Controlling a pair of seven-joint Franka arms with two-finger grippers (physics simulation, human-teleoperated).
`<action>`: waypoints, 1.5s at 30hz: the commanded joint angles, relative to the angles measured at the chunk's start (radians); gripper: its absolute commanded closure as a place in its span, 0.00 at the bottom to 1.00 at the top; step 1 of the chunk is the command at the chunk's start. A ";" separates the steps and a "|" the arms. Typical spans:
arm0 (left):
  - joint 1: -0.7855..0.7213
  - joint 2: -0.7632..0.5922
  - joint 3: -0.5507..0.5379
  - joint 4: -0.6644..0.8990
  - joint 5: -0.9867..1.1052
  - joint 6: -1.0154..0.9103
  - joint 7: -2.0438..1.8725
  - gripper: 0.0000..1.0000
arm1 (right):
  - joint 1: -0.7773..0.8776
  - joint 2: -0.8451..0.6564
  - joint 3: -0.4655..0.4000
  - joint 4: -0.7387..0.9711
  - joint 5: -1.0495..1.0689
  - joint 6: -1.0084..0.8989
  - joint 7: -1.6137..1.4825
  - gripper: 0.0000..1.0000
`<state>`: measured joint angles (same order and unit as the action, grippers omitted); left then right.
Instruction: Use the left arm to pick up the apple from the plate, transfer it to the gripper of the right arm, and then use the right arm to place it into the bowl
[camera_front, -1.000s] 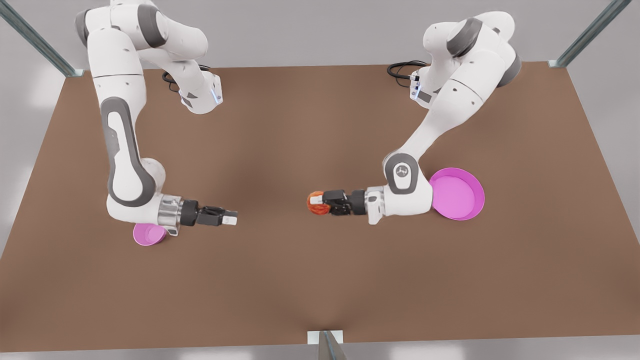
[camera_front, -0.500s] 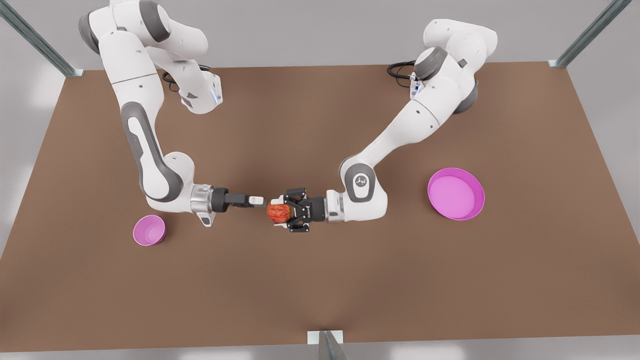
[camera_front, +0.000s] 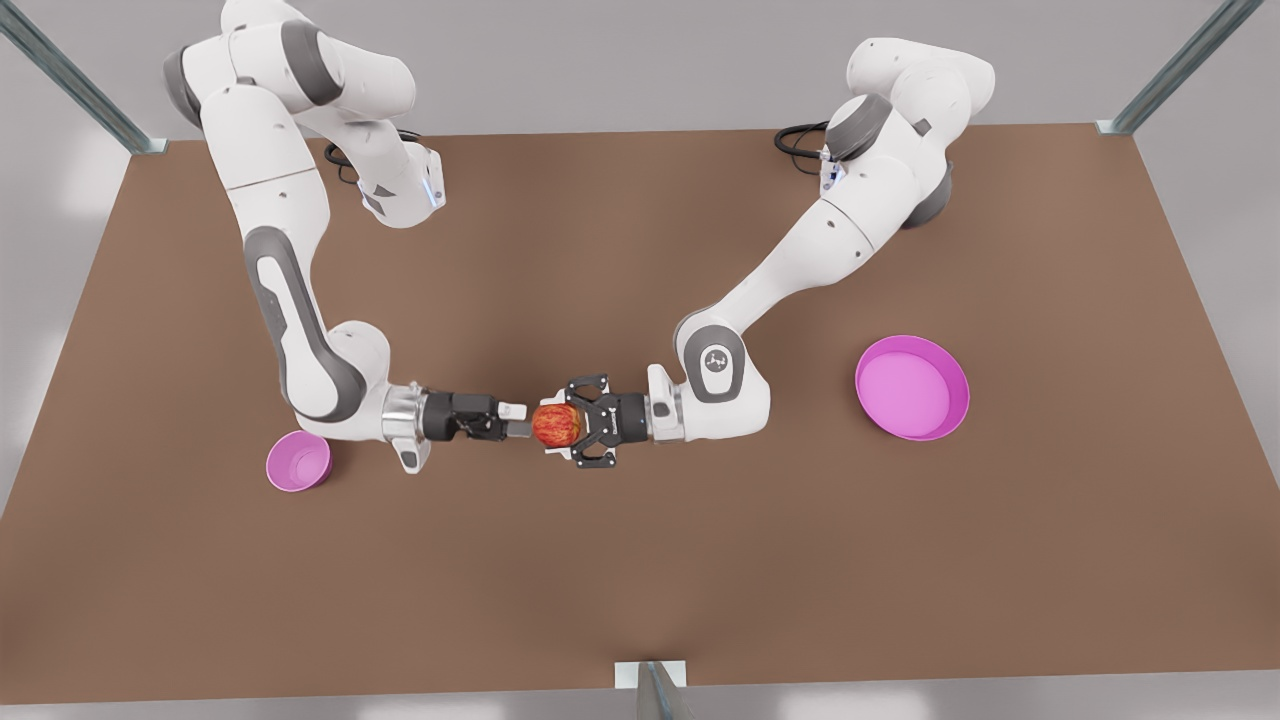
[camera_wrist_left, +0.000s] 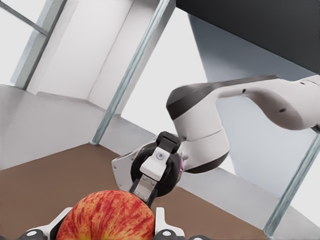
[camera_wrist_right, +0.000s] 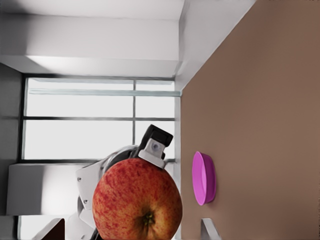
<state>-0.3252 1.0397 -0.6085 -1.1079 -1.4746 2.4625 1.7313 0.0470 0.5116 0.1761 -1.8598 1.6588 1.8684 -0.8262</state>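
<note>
While my left gripper (camera_front: 570, 424) pinches the apple (camera_front: 557, 425) mid-air between bowl (camera_front: 297, 462) and plate (camera_front: 912, 388), my right gripper (camera_front: 520, 420) is just short of it, open fingers not yet around it. Apple looks light, rigid, smooth: grip across its middle.

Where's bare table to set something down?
Free: near strip of the table, and the far middle between the arm bases. Crowded: centre, where left gripper and right gripper meet at the apple, bowl and plate flanking.

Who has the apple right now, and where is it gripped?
The left gripper holds the apple by its opposite sides; the right gripper, open, flanks it.
</note>
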 joint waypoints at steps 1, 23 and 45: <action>0.000 -0.001 -0.001 0.000 0.000 0.000 0.261 0.21 | 0.001 0.008 0.000 0.011 0.001 0.002 -0.174 0.00; -0.034 0.022 -0.002 0.019 0.000 0.035 0.261 0.21 | 0.040 0.054 0.016 0.054 0.003 0.041 -0.148 0.00; -0.032 0.022 0.001 0.014 0.000 0.039 0.254 0.00 | 0.034 0.048 0.045 0.048 0.003 0.044 -0.148 0.24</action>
<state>-0.3565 1.0632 -0.6070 -1.0936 -1.4737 2.5027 1.9699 0.0813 0.5606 0.2197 -1.8125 1.6631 1.9148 -0.9644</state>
